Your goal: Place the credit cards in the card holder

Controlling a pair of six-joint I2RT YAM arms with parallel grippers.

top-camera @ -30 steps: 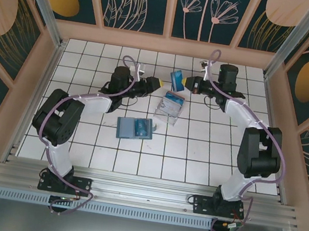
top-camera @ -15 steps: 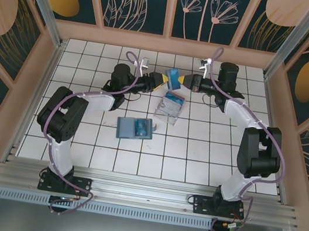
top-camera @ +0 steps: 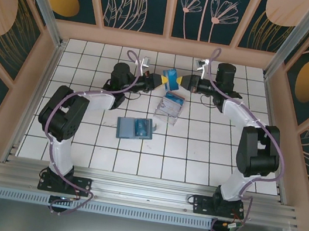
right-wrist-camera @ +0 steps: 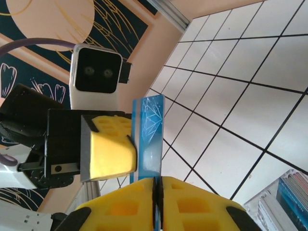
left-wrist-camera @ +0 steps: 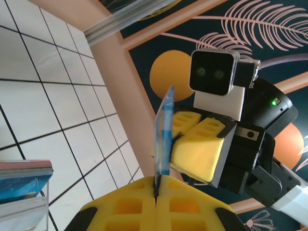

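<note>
Finding: my left gripper (left-wrist-camera: 156, 195) is fully closed, its yellow pads pinching one long edge of the blue credit card (top-camera: 174, 81). My right gripper (right-wrist-camera: 157, 187) meets it head-on, and its pads look closed on the opposite edge. The card is held roughly flat in the air between the two, above the far tiles.

The card holder (top-camera: 135, 128) lies open on the tiled table (top-camera: 207, 154), well apart and nearer my bases. The clear tray (top-camera: 169, 107) with more cards sits between.

Assessment: this is a handover with both holds on thin margins.

Recommendation: let only one side release. Confirm the keeping grip sits deep enough on the card. Then draw the freed gripper straight back along the card's plane, without twist, so the card is not bent or levered loose.
</note>
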